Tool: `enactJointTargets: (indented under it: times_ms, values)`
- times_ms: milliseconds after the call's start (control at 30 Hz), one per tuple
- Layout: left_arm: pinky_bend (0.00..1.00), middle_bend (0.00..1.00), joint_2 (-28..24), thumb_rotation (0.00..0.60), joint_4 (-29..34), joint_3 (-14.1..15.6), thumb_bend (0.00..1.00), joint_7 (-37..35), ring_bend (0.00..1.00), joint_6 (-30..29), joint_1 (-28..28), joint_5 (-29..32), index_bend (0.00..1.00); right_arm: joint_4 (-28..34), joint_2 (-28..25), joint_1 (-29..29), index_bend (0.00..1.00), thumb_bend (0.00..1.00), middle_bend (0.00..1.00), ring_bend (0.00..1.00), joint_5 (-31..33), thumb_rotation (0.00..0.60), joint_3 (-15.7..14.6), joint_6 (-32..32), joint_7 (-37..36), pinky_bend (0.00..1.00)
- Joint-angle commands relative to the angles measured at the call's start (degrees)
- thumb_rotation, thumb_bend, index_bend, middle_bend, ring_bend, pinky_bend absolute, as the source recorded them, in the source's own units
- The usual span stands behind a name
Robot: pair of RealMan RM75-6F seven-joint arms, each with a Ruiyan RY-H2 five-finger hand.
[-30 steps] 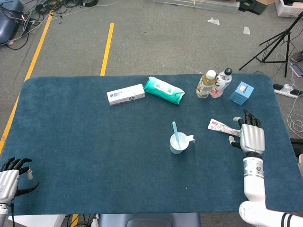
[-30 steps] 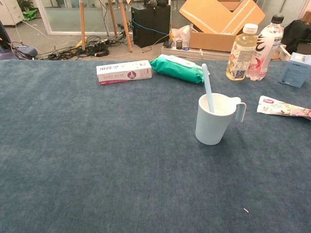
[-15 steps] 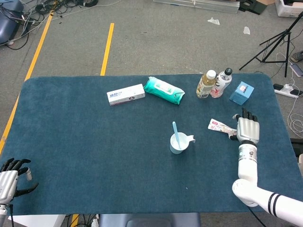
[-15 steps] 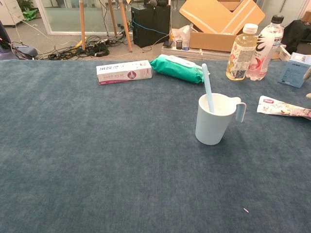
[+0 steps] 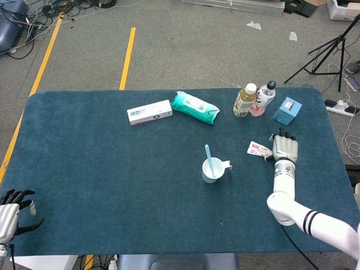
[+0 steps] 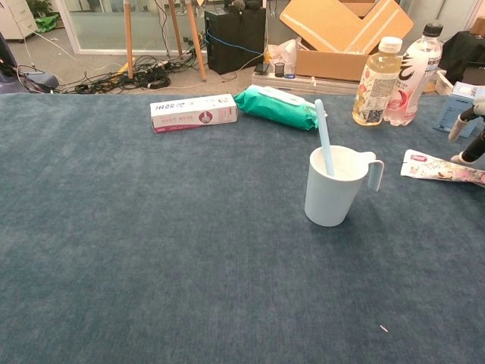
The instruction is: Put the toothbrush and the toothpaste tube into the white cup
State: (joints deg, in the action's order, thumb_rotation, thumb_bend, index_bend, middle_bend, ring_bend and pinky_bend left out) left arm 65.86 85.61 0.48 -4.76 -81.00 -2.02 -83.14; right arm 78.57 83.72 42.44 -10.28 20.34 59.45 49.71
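From the head view, the toothbrush [image 5: 208, 157] stands in the white cup [image 5: 211, 170] at centre; right of it, the right robot hand [image 5: 284, 148] hovers spread, empty, over the toothpaste tube [image 5: 259, 149]. In the chest view the tube lies flat at the right edge. I'd judge grasping it comes next.

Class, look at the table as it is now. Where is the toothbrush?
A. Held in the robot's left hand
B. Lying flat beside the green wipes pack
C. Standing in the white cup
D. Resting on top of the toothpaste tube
C: the toothbrush stands tilted inside the white cup, its light blue handle sticking up above the rim, while the toothpaste tube lies flat on the table to the cup's right.
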Motion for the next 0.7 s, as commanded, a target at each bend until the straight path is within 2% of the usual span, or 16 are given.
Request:
enactJointTargets:
  times_ms: [33,700]
  values:
    - [0.11,0.27,0.1,0.600,-0.1,0.0,0.15,-0.1,0.21,0.0,0.1,0.1,0.64,-1.9,1.1,1.1,0.31,0.22,0.00,0.00,1.7,0.600,-0.4,-1.2,0.5,0.11]
    - [0.11,0.27,0.3,0.600,-0.8,0.1,0.15,-1.1,0.21,0.0,0.6,0.4,0.63,-12.4,6.9,6.0,0.35,0.23,0.00,0.00,7.8,0.600,-1.9,-6.1,3.0,0.11]
